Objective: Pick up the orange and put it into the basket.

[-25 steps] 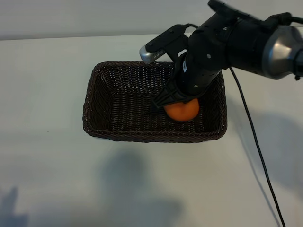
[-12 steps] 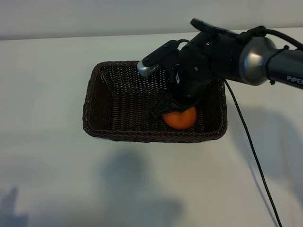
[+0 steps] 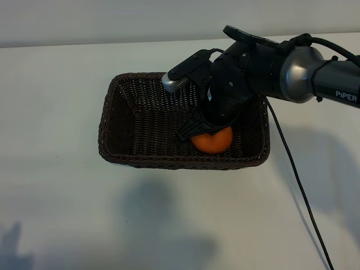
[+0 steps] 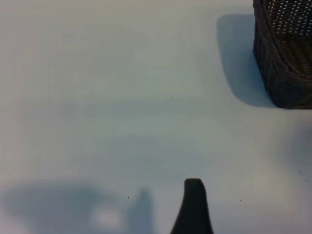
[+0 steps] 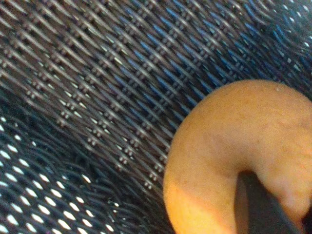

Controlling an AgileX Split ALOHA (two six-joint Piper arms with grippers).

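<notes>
From the outside, the right gripper [image 3: 209, 130] reaches steeply down into the basket [image 3: 115, 129], its dark fingers sitting over the top of the orange [image 3: 212, 141], which lies low in the basket's near right corner. Whether the fingers grip it or have just let go, I cannot tell from here.

The left wrist view shows only bare table, a corner of the basket [image 4: 285, 73], and one fingertip [image 4: 193, 204] of the left gripper, parked well apart and spread wide.

The right wrist view is filled with dark weave [image 5: 97, 97] and the orange [image 5: 229, 161], one finger [image 5: 261, 207] pressed against its dimpled skin. The fruit looks firm, light and prone to roll; hold it across its widest part.
</notes>
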